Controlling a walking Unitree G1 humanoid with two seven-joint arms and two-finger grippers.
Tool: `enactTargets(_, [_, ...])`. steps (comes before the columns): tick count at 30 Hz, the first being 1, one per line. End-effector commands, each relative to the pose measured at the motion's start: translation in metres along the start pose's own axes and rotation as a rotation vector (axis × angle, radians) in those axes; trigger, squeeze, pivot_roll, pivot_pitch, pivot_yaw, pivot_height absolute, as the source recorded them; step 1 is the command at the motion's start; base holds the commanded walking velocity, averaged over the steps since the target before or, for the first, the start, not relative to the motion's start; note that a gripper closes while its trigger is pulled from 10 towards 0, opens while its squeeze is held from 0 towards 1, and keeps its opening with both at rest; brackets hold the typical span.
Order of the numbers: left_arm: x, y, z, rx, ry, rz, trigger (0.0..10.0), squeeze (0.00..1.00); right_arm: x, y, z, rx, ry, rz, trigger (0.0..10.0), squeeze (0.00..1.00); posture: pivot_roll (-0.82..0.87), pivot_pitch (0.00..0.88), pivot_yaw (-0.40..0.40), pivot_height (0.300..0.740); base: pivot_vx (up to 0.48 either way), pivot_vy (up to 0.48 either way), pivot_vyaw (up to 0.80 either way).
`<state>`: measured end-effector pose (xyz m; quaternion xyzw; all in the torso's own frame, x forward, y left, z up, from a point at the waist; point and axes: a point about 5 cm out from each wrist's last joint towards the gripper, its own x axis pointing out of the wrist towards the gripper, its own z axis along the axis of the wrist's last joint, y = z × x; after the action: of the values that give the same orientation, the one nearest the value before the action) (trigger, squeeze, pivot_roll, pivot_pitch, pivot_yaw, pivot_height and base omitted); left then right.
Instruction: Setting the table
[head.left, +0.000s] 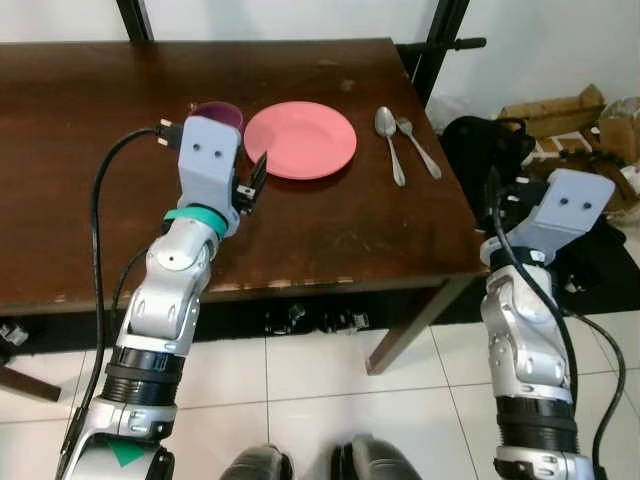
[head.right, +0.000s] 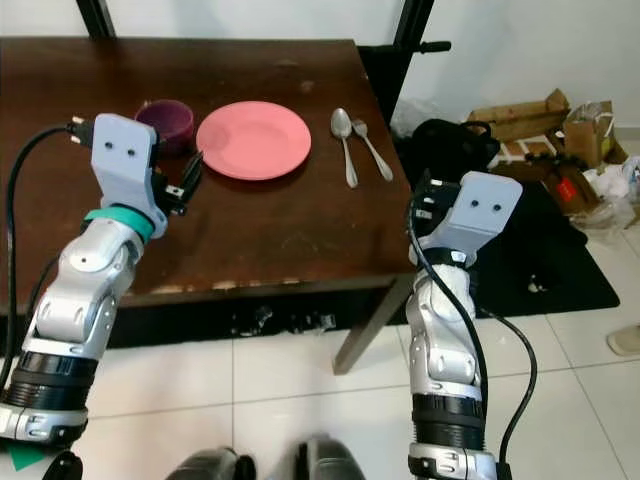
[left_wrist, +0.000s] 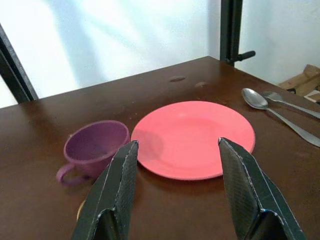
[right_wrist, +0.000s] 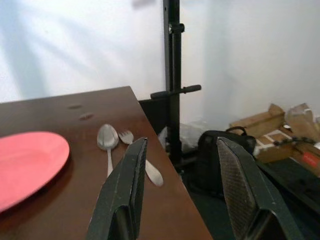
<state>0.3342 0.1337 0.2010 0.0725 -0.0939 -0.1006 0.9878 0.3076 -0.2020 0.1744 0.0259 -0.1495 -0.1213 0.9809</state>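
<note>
A pink plate lies near the middle of the dark wooden table. Left of it stands a purple cup, partly hidden behind my left wrist in the eye views. A spoon and a fork lie side by side right of the plate. My left gripper hovers open over the table just short of the plate and cup, holding nothing. My right gripper is open and empty off the table's right edge, facing the spoon and fork.
A black bag, cardboard boxes and clutter lie on a dark mat right of the table. Black stand poles rise behind the table's far right corner. White tile floor runs under the table's near edge.
</note>
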Motion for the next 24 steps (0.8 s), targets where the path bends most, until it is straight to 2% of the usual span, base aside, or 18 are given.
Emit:
enactTargets(1, [0.0, -0.002, -0.001, 0.008, 0.005, -0.008, 10.0, 0.0, -0.001, -0.004, -0.001, -0.004, 0.005, -0.012, 10.0, 0.0, 0.02, 0.0, 0.073, 0.74, 0.48, 0.0, 0.0])
enactTargets(13, [-0.001, -0.002, -0.001, 0.017, 0.008, -0.012, 10.0, 0.0, 0.0, -0.001, -0.001, 0.0, 0.001, 0.002, 10.0, 0.0, 0.02, 0.0, 0.076, 0.74, 0.45, 0.0, 0.0])
enactTargets(15, [-0.002, -0.002, -0.001, 0.007, 0.015, -0.028, 10.0, 0.0, 0.0, -0.001, -0.001, 0.0, 0.0, 0.001, 10.0, 0.0, 0.02, 0.0, 0.076, 0.74, 0.0, 0.0, 0.0])
enactTargets(16, [-0.007, 0.001, 0.001, -0.017, 0.021, -0.071, 10.0, 0.0, -0.001, -0.002, 0.0, -0.001, -0.001, 0.001, 10.0, 0.0, 0.02, 0.0, 0.085, 0.74, 0.0, 0.0, 0.0])
enactTargets(18, [-0.007, 0.001, 0.001, -0.017, 0.021, -0.071, 10.0, 0.0, -0.001, -0.002, 0.0, -0.001, -0.001, 0.001, 10.0, 0.0, 0.02, 0.0, 0.085, 0.74, 0.0, 0.0, 0.0])
enactTargets(19, [-0.013, 0.007, 0.002, -0.035, 0.034, -0.102, 10.0, 0.0, -0.001, -0.003, 0.0, -0.002, -0.002, -0.001, 10.0, 0.0, 0.02, 0.0, 0.085, 0.74, 0.0, 0.0, 0.0])
enactTargets(20, [-0.021, 0.022, 0.001, -0.021, 0.055, -0.121, 10.0, 0.0, -0.002, -0.004, -0.001, -0.003, 0.0, -0.004, 10.0, 0.0, 0.04, 0.003, 0.084, 0.74, 0.0, 0.0, 0.0])
enactTargets(21, [-0.021, 0.022, 0.001, -0.021, 0.055, -0.121, 10.0, 0.0, -0.002, -0.004, -0.001, -0.003, 0.0, -0.004, 10.0, 0.0, 0.04, 0.003, 0.084, 0.74, 0.0, 0.0, 0.0])
enactTargets(22, [-0.028, 0.04, -0.002, -0.01, 0.089, -0.124, 10.0, 0.0, -0.003, -0.004, -0.002, -0.003, 0.003, -0.005, 10.0, 0.0, 0.05, 0.006, 0.082, 0.74, 0.0, 0.0, 0.0])
enactTargets(24, [-0.028, 0.04, -0.002, -0.01, 0.089, -0.124, 10.0, 0.0, -0.003, -0.004, -0.002, -0.003, 0.003, -0.005, 10.0, 0.0, 0.05, 0.006, 0.082, 0.74, 0.0, 0.0, 0.0])
